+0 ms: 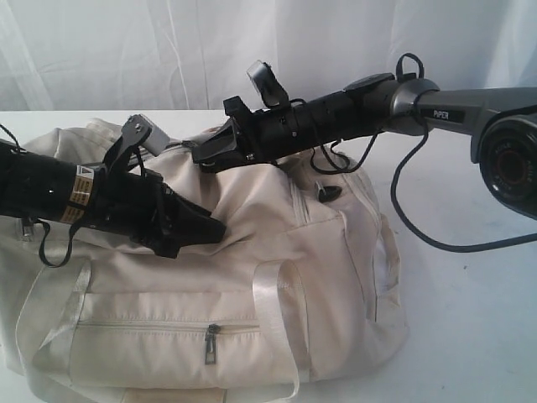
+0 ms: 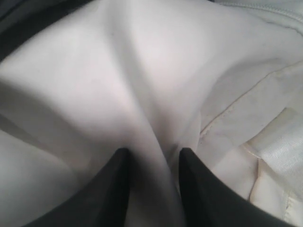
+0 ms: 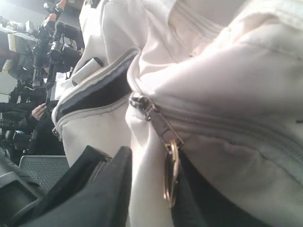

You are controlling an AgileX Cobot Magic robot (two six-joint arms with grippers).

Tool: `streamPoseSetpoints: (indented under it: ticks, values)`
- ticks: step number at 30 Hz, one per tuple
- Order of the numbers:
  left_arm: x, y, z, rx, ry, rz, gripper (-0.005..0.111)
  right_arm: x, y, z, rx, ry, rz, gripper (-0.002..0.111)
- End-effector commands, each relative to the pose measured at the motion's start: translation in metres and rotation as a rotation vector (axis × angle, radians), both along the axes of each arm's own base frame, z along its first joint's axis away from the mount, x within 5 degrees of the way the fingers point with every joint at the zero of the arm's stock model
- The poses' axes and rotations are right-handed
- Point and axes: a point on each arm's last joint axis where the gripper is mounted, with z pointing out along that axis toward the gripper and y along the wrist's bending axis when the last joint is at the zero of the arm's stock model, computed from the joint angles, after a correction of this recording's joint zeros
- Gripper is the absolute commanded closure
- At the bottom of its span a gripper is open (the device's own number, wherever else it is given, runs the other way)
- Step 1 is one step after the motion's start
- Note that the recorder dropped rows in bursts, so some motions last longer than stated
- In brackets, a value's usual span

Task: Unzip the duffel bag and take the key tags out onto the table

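Cream duffel bag (image 1: 252, 277) lies long axis left-to-right on table (image 1: 470, 319); my left pincer (image 2: 155, 152) pinches its fabric, right pincer (image 3: 154, 163) is closing on ring pull (image 3: 166, 182).

A cream cloth duffel bag (image 1: 252, 277), matt and finely woven, is soft enough to crease into folds. A ridge of this cloth stands between the fingers of the left gripper (image 2: 152, 153), which are smooth, matt black plastic. Just beside that gripper lies a pale webbing strap (image 2: 284, 146), ribbed, with a faint satin sheen. Between the matt black fingers of the right gripper (image 3: 151, 161) hangs a brassy metal ring (image 3: 166, 182), polished and glinting, on a duller grey metal zip pull (image 3: 161, 125). Behind that gripper, the grey arm casing (image 1: 470, 105) looks smooth and semi-gloss. The white table (image 1: 470, 336) beneath is smooth and matt.
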Motion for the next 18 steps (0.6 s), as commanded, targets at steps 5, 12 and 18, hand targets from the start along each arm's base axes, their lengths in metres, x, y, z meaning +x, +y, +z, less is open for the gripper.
streamPoseSetpoints:
  ticks: [5,12,18]
  values:
    - [-0.004,-0.001,-0.002,0.007,0.009,-0.016,0.067,0.01,-0.013,-0.001,0.007,-0.005,-0.043,0.102]
    - [-0.004,-0.001,-0.002,0.007,0.009,-0.016,0.067,0.017,-0.017,-0.002,-0.006,-0.021,-0.093,0.108]
    - [-0.004,-0.001,-0.002,0.007,0.009,-0.016,0.067,0.032,-0.046,0.007,0.005,-0.032,-0.148,0.108]
